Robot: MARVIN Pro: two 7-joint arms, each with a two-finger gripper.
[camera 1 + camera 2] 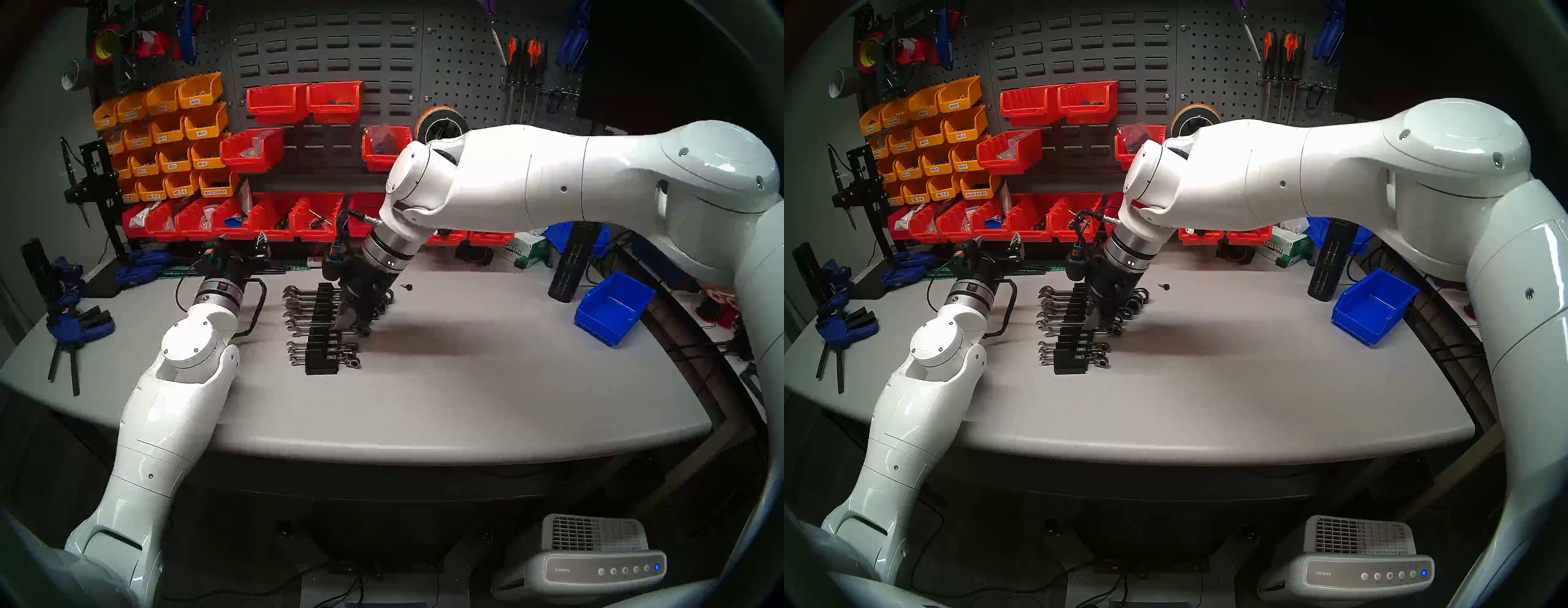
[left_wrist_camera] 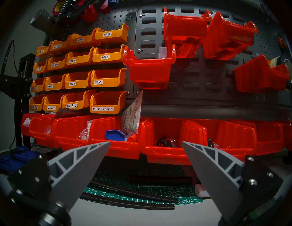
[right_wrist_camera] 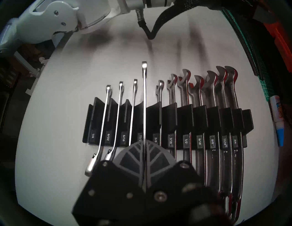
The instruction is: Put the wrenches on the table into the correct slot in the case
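In the right wrist view my right gripper [image 3: 144, 142] is shut on a slim chrome wrench [image 3: 144, 102], held on edge with its open jaw pointing away. The wrench runs along the fourth-smallest slot [image 3: 140, 110] of the black rack [image 3: 169, 120]; I cannot tell whether it is seated. Other chrome wrenches fill the neighbouring slots. In the head views the right gripper [image 1: 345, 325] [image 1: 1091, 325] hangs over the rack [image 1: 321, 365] on the grey table [image 1: 466, 382] and hides the held wrench. My left gripper [image 1: 239, 250] [image 2: 146, 142] is open and empty, left of the rack, facing the back bins.
Red bins [image 1: 271, 216] line the back edge, with a green cutting mat [image 2: 142, 194] in front of them. A blue bin [image 1: 613, 308] and a black upright case [image 1: 572, 263] stand at the right. A small black screw [image 1: 408, 286] lies to the right of the rack's back end. Blue clamps [image 1: 76, 322] lie at the left.
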